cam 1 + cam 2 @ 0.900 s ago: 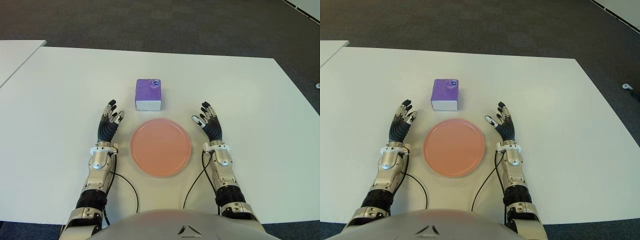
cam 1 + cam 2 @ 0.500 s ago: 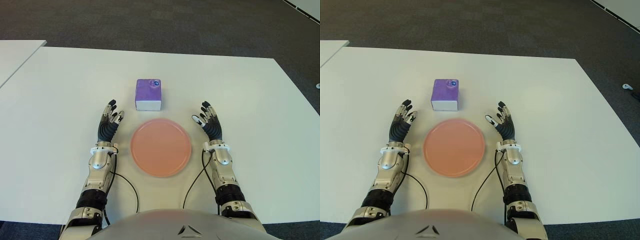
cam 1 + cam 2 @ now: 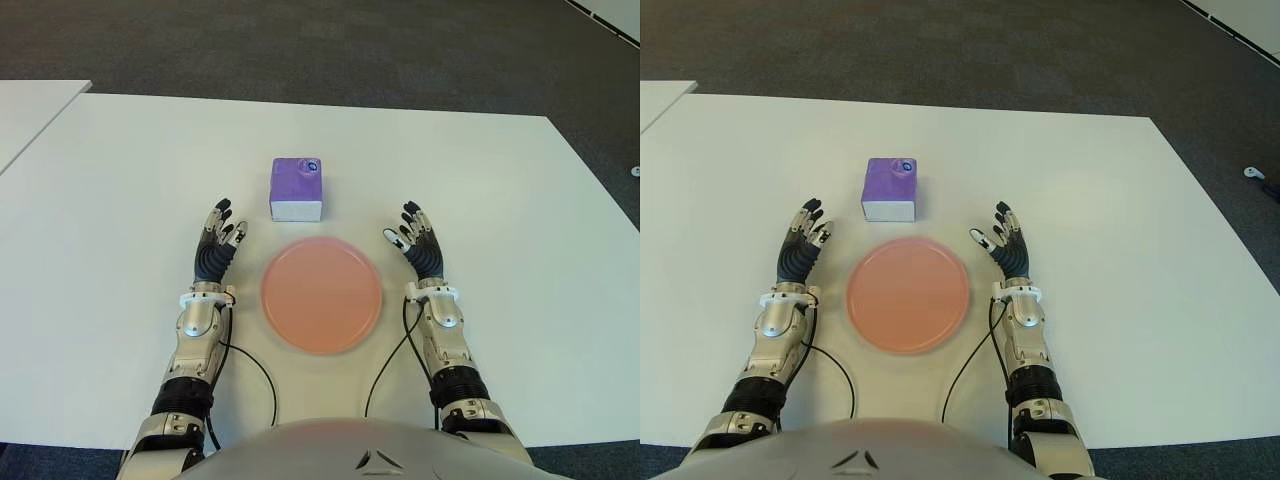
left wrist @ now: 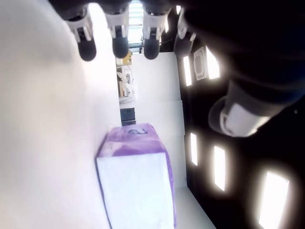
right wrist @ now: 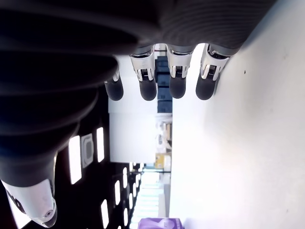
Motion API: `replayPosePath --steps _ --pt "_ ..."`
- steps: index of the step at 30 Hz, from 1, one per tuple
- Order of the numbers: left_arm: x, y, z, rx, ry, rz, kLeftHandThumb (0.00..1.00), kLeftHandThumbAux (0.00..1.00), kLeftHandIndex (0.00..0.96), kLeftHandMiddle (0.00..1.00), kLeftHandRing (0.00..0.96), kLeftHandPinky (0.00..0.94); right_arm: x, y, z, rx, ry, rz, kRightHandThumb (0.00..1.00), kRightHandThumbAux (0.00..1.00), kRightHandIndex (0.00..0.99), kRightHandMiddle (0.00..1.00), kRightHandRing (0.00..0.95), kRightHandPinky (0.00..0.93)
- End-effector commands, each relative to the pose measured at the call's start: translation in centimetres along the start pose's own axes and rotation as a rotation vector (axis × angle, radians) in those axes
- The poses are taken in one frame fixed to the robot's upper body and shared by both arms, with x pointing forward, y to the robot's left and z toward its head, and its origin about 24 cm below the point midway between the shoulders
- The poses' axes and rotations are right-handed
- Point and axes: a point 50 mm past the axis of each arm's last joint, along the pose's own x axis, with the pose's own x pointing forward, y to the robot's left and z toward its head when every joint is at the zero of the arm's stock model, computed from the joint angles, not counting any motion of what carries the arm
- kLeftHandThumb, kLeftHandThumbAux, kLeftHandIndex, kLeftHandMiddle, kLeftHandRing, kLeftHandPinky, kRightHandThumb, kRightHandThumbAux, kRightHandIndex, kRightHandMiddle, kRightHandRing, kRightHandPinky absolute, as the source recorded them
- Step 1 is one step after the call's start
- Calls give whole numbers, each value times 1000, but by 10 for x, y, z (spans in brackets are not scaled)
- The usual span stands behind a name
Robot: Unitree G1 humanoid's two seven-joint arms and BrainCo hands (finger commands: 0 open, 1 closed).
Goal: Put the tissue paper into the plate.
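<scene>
Your left hand (image 3: 216, 248) sits at 9 o'clock of the plate (image 3: 321, 294), fingers spread wide, holding nothing. Its wrist view shows the fingertips (image 4: 120, 46) extended with the tissue box beyond them, no contact. The pink plate lies flat on the white worktop (image 3: 500, 200), between both hands, nothing in it. The tissue paper (image 3: 297, 188), a purple box with a white side, stands at 12 o'clock of the plate, just beside its rim, apart from both hands. Your right hand (image 3: 418, 251) is at 3 o'clock of the plate, fingers also wide and holding nothing.
</scene>
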Motion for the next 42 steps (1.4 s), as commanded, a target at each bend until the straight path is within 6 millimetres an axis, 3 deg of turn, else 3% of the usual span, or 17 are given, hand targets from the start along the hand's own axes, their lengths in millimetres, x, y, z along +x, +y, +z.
replayPosePath --steps 1,5,11,13,19,31,42 --pt "19 21 5 33 1 15 0 575 0 0 0 0 -11 0 -21 6 107 -8 0 670 0 0 0 0" --pt "40 33 21 78 -42 38 0 580 0 0 0 0 -10 1 -21 4 105 -7 0 669 0 0 0 0" --pt "74 54 79 331 -260 61 43 528 0 0 0 0 -8 1 -21 1 100 1 0 672 0 0 0 0" --pt "82 57 97 420 -324 58 75 504 0 0 0 0 -7 1 -21 1 98 2 0 674 0 0 0 0" --pt "103 57 125 601 -418 24 127 473 0 0 0 0 -5 2 -21 -1 95 -1 0 671 0 0 0 0" --pt "132 41 146 972 -449 -63 169 427 0 0 0 0 -3 4 -21 -3 99 -10 0 644 0 0 0 0" --pt "143 18 140 1114 -348 -254 175 346 0 0 0 0 -2 7 -22 -11 109 -20 0 617 0 0 0 0"
